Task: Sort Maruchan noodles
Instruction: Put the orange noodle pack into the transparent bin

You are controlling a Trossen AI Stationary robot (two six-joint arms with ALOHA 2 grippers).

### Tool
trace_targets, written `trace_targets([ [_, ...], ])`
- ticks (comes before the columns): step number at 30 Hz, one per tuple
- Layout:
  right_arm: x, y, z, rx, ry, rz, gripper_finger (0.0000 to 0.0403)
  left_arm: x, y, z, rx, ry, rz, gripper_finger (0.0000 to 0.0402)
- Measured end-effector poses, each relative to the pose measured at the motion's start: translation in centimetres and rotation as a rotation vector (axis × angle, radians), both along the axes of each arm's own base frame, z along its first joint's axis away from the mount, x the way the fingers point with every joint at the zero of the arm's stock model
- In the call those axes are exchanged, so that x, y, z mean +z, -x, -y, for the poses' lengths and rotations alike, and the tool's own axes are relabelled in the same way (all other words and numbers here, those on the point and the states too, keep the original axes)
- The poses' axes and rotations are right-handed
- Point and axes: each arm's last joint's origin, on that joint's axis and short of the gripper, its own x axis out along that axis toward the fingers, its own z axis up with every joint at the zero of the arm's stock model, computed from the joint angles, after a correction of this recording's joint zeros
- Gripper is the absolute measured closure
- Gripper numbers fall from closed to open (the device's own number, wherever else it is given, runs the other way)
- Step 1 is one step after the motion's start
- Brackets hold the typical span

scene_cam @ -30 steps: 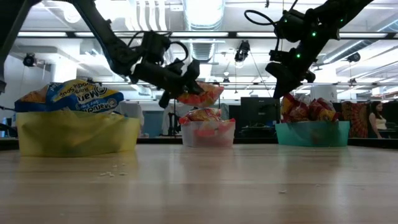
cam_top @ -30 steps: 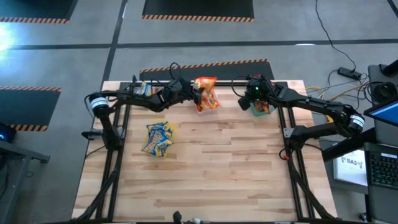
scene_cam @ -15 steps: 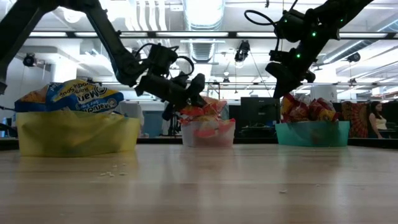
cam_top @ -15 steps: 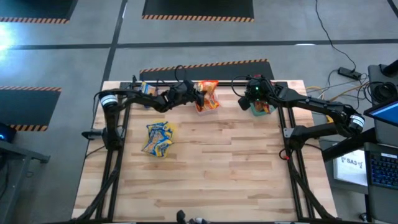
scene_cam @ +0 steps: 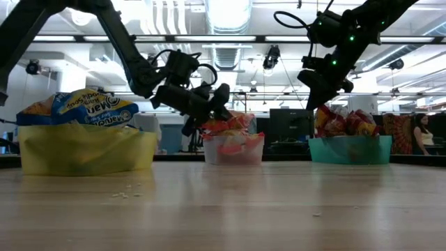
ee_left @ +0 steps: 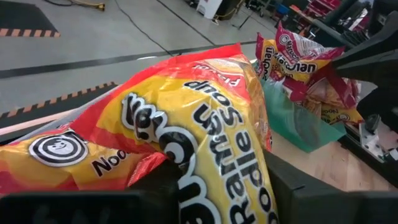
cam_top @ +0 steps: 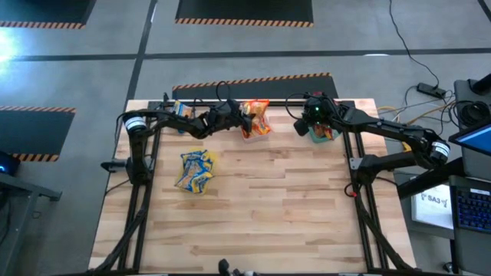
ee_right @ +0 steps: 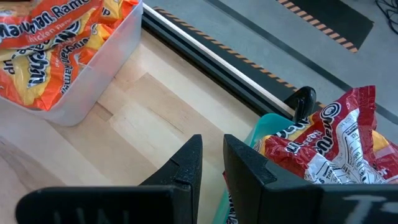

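Left gripper (scene_cam: 221,97) directly over clear tub (scene_cam: 233,150), fingers pinching orange-red ramen packet (ee_left: 186,124). Packet likely light, crinkly, slippery; grip an edge seam. Right gripper (ee_right: 211,158) empty, narrowly parted.

Orange-red and yellow packet (ee_left: 186,124), dark red packets (ee_right: 323,149), green tub (scene_cam: 348,148), yellow tub (scene_cam: 87,150).

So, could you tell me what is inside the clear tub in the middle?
The clear tub holds orange-red noodle packets, piled above its rim. The left gripper and the top packets cover whatever lies beneath, so the count is unclear.
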Motion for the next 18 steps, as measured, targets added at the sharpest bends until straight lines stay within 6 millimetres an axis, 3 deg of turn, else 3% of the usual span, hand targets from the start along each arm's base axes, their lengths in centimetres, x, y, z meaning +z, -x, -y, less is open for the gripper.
trace_targets([
  [6, 0.0, 0.0, 0.0, 0.000, 0.000, 0.000, 0.0346, 0.5, 0.2, -0.1, -0.014, -0.064, -0.022, 0.0203],
  [11, 0.0, 0.0, 0.0, 0.000, 0.000, 0.000, 0.0346, 2.0, 0.7, -0.6, -0.010, -0.140, -0.009, 0.0133],
  [18, 0.0, 0.0, 0.0, 0.000, 0.000, 0.000, 0.0346, 4.5, 1.5, -0.6, -0.006, -0.225, 0.030, 0.0112],
])
